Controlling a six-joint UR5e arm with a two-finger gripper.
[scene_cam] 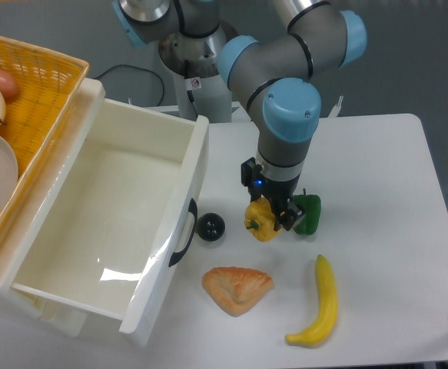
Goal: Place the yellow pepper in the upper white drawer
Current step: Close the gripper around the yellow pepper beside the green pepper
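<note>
Tool [273, 215] sits low over the yellow pepper [262, 223], fingers either side of it, seemingly clenched on its lobed body. Pepper looks light, firm and glossy, likely slippery, so gripping across the broad sides seems best. It hangs above the tabletop [377, 169] beside a green pepper [309, 214], right of the open white drawer [197, 154]
</note>
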